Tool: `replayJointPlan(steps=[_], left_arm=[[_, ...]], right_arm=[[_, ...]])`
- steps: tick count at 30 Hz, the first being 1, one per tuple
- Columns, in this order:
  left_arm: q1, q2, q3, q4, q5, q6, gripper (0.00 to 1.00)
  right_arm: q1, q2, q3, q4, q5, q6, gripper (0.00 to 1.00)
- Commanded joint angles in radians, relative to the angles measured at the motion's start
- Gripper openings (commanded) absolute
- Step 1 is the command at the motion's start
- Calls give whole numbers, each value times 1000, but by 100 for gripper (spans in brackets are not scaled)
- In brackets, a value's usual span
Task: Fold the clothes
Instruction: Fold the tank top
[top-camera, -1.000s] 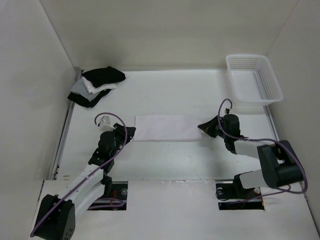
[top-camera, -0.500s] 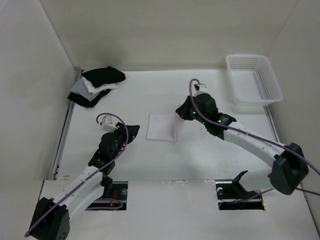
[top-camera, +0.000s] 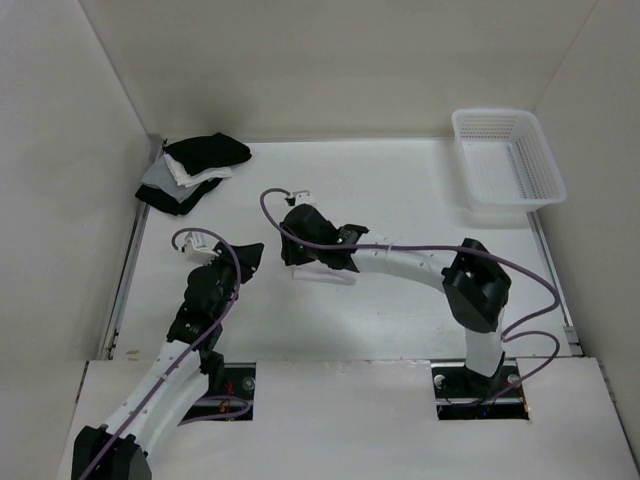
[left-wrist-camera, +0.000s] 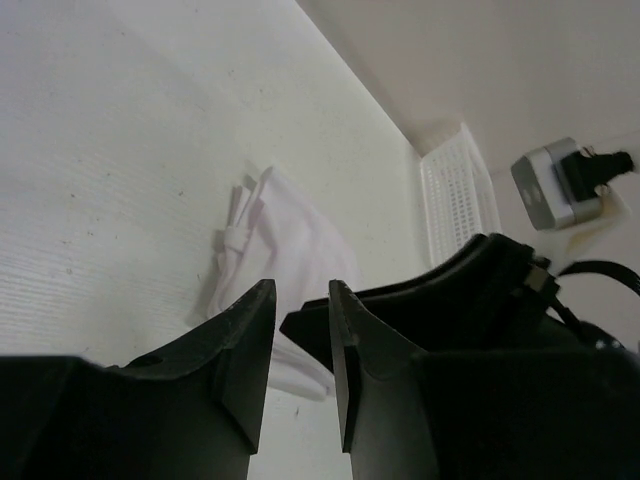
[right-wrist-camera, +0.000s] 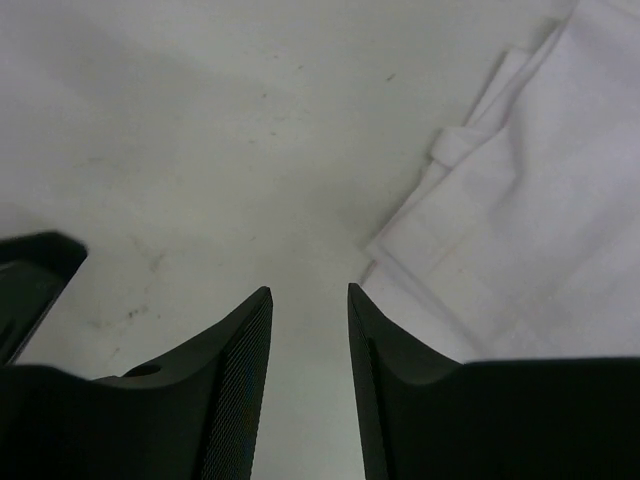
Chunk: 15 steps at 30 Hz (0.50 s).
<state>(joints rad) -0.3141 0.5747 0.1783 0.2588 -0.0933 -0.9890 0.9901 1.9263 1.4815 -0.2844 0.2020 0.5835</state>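
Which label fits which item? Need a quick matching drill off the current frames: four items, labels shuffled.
Items:
1. white T-shirt
2. garment pile
3. basket
4. right gripper

Labels:
A. far right corner
B. open, holding nothing
C. folded, in the middle
D. far left corner, black, grey and white

Pairs: 1-C, 2-D, 3-A, 4-B

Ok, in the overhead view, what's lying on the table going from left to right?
pile of dark clothes → white T-shirt → basket
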Motion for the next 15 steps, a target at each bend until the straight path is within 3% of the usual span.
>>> replayJointPlan(steps=[1,3,6,9,12,15], left_arm=[[-7,34,73,23,18,1,27],[-32,98,84,57,17,6,27],[-113,259,113,137,1,22,29],[-185,428,147,190,-46,61,30],[-222,551,176,189,-100,93,30],[-237,638,187,198,-134,105,34]], right_arm=[[2,-148,-53,83,11,15,42],[-30,-209,-156,140,11,21,41],[-115,-251,-285,194,-50,39,20],[-164,-253,-355,243,-104,49,9],[-181,-266,-421,306,-124,61,9],[-190,-283,-481,352,-125,70,21]])
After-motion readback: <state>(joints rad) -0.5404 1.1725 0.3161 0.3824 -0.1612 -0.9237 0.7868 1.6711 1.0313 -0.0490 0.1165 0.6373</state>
